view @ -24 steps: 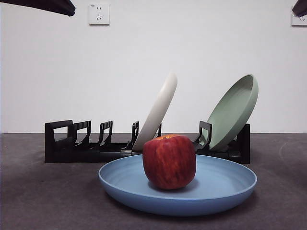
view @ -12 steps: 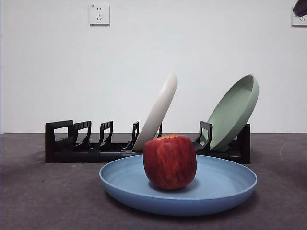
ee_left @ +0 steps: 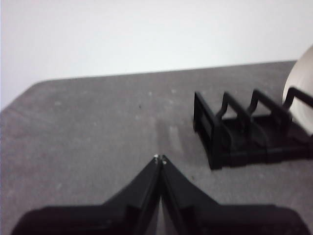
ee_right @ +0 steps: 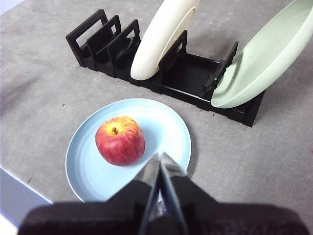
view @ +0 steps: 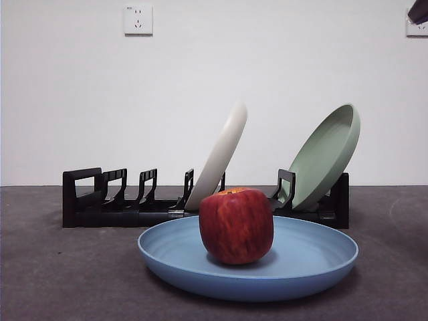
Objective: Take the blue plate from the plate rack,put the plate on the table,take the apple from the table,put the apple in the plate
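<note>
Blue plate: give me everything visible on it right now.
The blue plate is round, shallow and matte light blue, with a raised rim and faint concentric rings on its inner face. It looks like plastic or a similar matte material. It lies flat and upright on the table, in front of the plate rack and apart from it. The apple sits inside it, off centre in the right wrist view. The right gripper is well off to the right of the plate, not gripping it.

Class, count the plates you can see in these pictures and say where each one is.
3. The blue plate lies flat on the table holding the apple; the cream-white plate and pale green plate lean in the plate rack.
</note>
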